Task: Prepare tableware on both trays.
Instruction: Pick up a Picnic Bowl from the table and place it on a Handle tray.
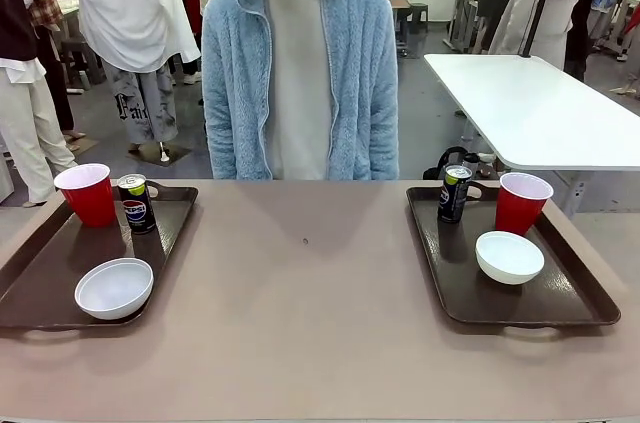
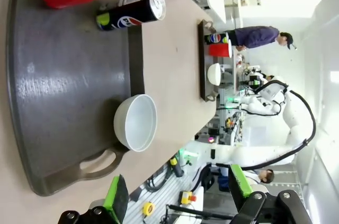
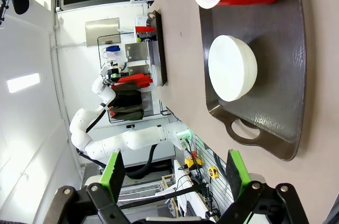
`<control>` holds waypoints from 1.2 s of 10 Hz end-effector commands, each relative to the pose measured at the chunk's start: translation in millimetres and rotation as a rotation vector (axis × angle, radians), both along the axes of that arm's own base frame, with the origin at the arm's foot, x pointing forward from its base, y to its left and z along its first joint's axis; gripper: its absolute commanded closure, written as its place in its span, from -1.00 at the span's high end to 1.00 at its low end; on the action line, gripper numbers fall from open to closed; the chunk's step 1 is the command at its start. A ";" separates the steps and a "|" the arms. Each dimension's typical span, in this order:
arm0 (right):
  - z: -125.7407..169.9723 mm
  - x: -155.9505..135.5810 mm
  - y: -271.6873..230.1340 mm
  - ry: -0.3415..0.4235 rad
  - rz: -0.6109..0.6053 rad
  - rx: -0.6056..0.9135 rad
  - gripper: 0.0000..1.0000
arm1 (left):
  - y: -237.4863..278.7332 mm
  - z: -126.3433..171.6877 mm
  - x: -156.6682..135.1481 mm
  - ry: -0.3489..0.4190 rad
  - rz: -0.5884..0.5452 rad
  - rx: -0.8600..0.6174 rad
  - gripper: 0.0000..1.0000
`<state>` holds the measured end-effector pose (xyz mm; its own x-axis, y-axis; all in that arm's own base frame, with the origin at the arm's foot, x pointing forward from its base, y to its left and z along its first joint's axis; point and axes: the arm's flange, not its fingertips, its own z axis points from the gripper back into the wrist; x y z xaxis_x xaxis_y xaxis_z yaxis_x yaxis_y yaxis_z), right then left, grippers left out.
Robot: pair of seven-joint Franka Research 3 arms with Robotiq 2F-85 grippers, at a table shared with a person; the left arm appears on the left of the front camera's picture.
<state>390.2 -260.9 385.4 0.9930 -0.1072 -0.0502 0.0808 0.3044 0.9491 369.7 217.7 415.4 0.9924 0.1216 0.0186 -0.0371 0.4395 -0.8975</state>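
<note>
Both trays (image 1: pixel 60 273) (image 1: pixel 560 298) ran lengthwise away from the robot toward the person (image 1: pixel 300 63), cans (image 1: pixel 137 203) (image 1: pixel 455 193) upright at the far ends. Left gripper (image 2: pixel 177 197) and right gripper (image 3: pixel 175 176) hung wide apart, holding nothing, over a tan table (image 1: pixel 310 313).

Even, bright overhead light; soft short shadows lie under the bowls on the bench (image 1: pixel 310 293). Dull glare streaks the left tray (image 2: pixel 58 86). Both wrist views bend at the edges; their white backgrounds are overexposed

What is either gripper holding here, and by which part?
Nothing is held. The left gripper and the right gripper both stand open with nothing between their fingers, hanging off the near end of their trays.
</note>
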 end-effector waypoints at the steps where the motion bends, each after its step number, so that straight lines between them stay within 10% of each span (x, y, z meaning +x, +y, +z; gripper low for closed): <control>1: 0.9 -2.5 -0.3 -0.004 0.017 -0.005 1.00 | 3.3 0.4 -2.4 0.004 -0.003 -0.001 1.00; 12: 0.9 -2.5 -0.3 -0.004 0.017 -0.005 1.00 | 3.3 0.4 -2.4 0.004 -0.003 -0.001 1.00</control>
<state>390.2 -260.9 385.4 0.9930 -0.1072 -0.0502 0.0808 0.3044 0.9491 368.8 219.2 414.6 0.9921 0.1244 0.0153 -0.0411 0.4379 -0.8981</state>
